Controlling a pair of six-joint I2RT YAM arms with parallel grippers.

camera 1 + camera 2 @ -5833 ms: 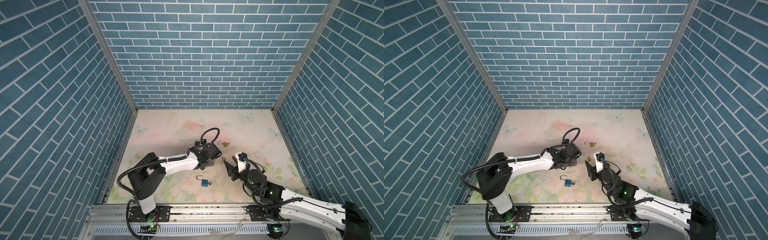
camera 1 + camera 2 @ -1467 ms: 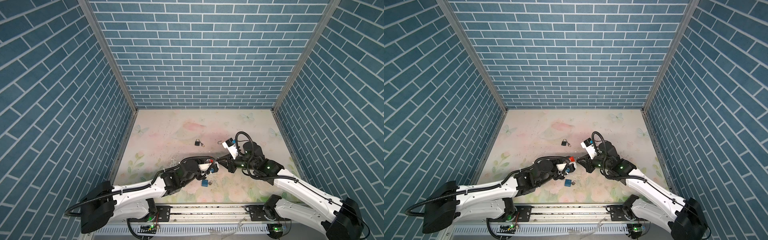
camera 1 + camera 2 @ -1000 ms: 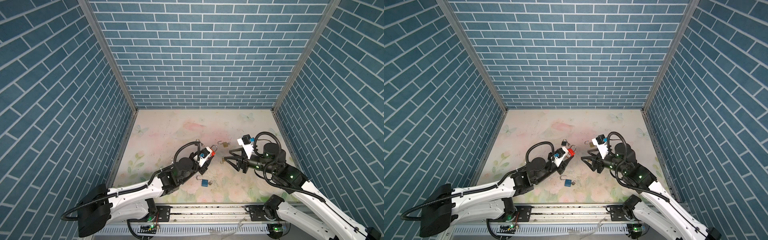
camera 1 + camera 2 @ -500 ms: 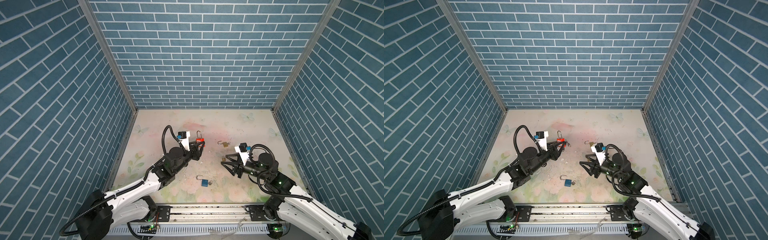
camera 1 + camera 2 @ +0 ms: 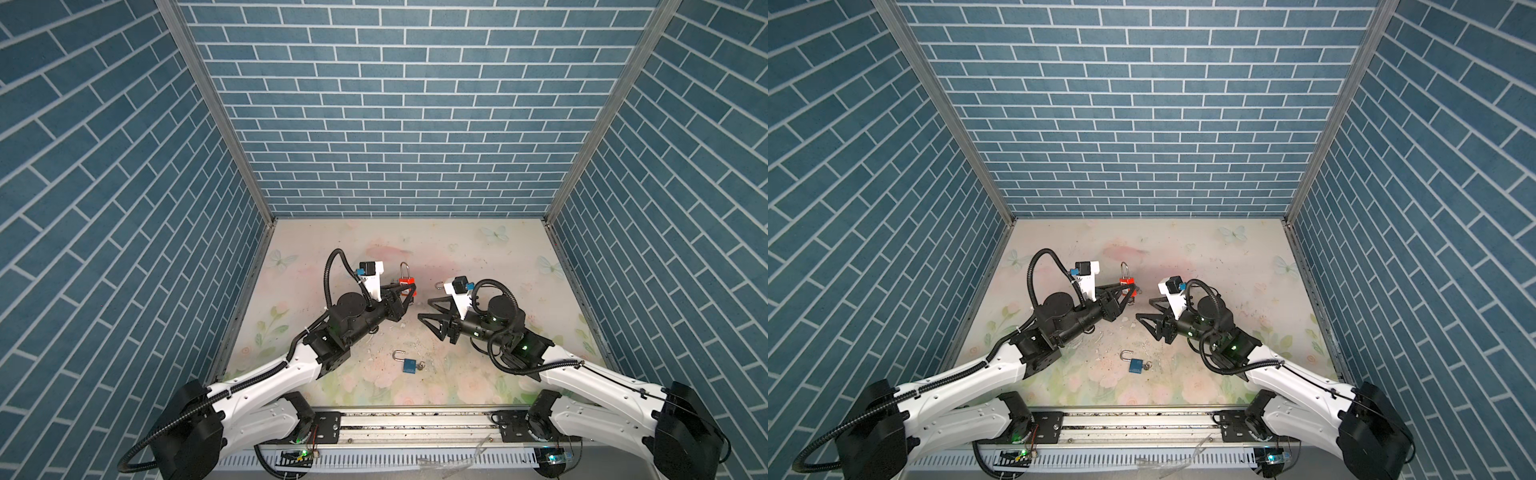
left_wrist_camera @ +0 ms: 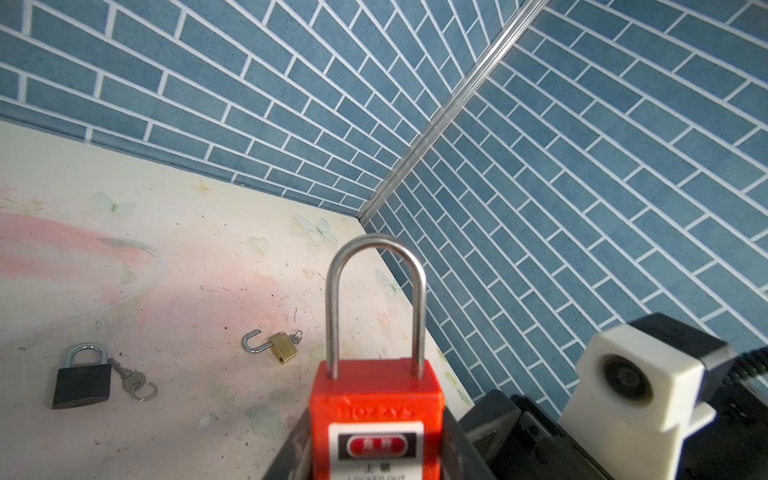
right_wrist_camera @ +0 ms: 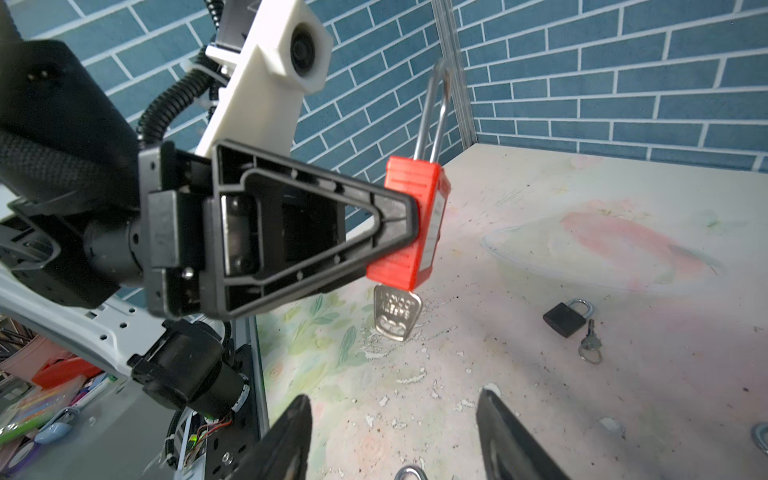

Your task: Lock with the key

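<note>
Inside the blue-brick booth (image 5: 395, 124), above the floral bench (image 5: 478, 257), your left hand (image 5: 406, 291) clamps the red plastic padlock (image 5: 407, 282) upright, its silver key (image 7: 397, 316) hanging below. Your right hand (image 5: 426, 314), spread and empty, faces the key from just beside.

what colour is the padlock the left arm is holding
The padlock is red, with a silver metal loop; it shows best in the right wrist view.

**Red padlock upright, key inserted**

A red padlock (image 7: 409, 224) stood upright in mid-air, left of centre, clamped in the left gripper (image 5: 409, 290). Its steel shackle (image 6: 376, 303) pointed up, both legs in the body. A silver key (image 7: 397, 316) hung from its underside.
</note>
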